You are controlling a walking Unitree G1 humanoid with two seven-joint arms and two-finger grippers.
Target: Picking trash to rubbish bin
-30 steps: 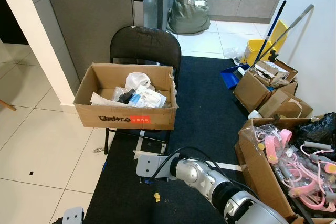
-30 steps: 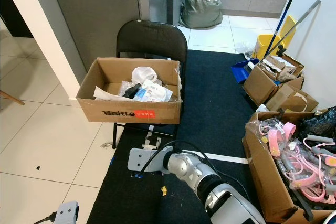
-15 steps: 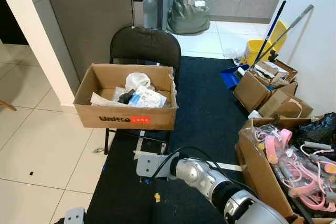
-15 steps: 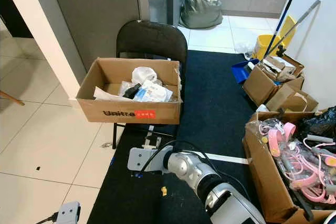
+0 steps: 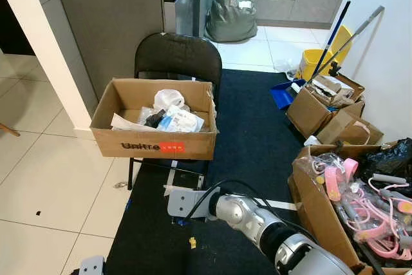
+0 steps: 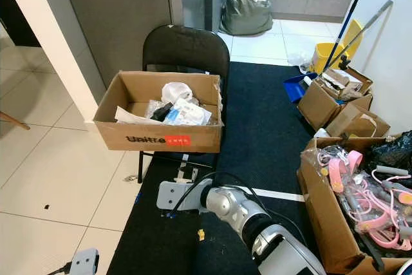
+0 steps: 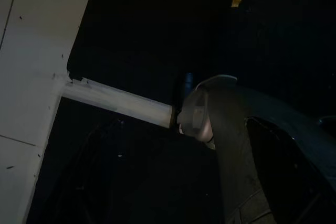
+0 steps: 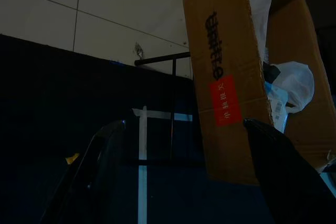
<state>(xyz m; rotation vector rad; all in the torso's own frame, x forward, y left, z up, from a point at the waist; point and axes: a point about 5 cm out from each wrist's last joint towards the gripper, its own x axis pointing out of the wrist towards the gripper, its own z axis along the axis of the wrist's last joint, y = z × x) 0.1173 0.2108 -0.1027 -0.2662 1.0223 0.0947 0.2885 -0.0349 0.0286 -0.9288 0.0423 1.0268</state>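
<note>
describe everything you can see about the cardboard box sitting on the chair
The cardboard box is brown corrugated card, open at the top with no flaps over it, and rests upright on the seat of a black folding chair. Its front wall carries dark "Unitree" lettering beside a red label. Inside lies a loose heap: a crumpled white plastic bag, white paper sheets and a small black item. The chair's backrest rises just behind its rear wall.

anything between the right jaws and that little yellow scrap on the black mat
Nothing visible. The right gripper is open and empty above the black mat; the yellow scrap lies on bare mat near it, short of the cardboard box on the chair.
</note>
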